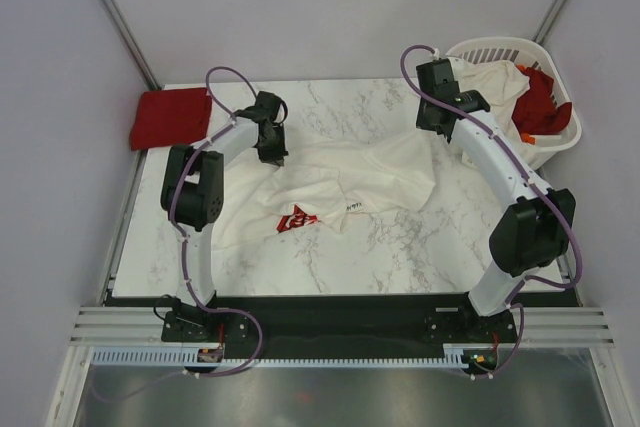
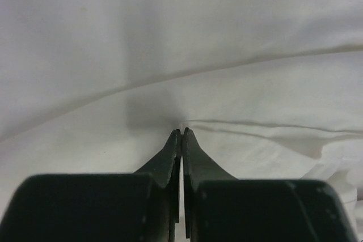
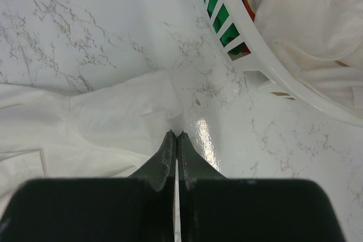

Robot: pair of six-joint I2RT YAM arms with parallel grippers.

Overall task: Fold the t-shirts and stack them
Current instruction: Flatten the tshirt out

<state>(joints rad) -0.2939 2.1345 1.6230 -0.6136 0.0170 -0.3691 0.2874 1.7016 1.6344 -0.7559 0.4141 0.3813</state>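
Note:
A cream-white t-shirt (image 1: 340, 192) with a red graphic (image 1: 293, 220) lies spread and wrinkled on the marble table (image 1: 350, 97). My left gripper (image 1: 273, 154) is shut, pinching a fold in the shirt's left part; in the left wrist view the cloth (image 2: 170, 55) puckers at the closed tips (image 2: 181, 131). My right gripper (image 1: 441, 130) is shut on the shirt's far right corner; its tips (image 3: 177, 135) meet at the edge of the cloth (image 3: 113, 117). A folded red t-shirt (image 1: 170, 117) lies at the table's far left corner.
A white slatted laundry basket (image 1: 560, 142) stands at the far right, holding a cream-white shirt (image 1: 495, 82) and a red one (image 1: 538, 102). Its wall (image 3: 266, 66) is close to my right gripper. Grey walls enclose the table.

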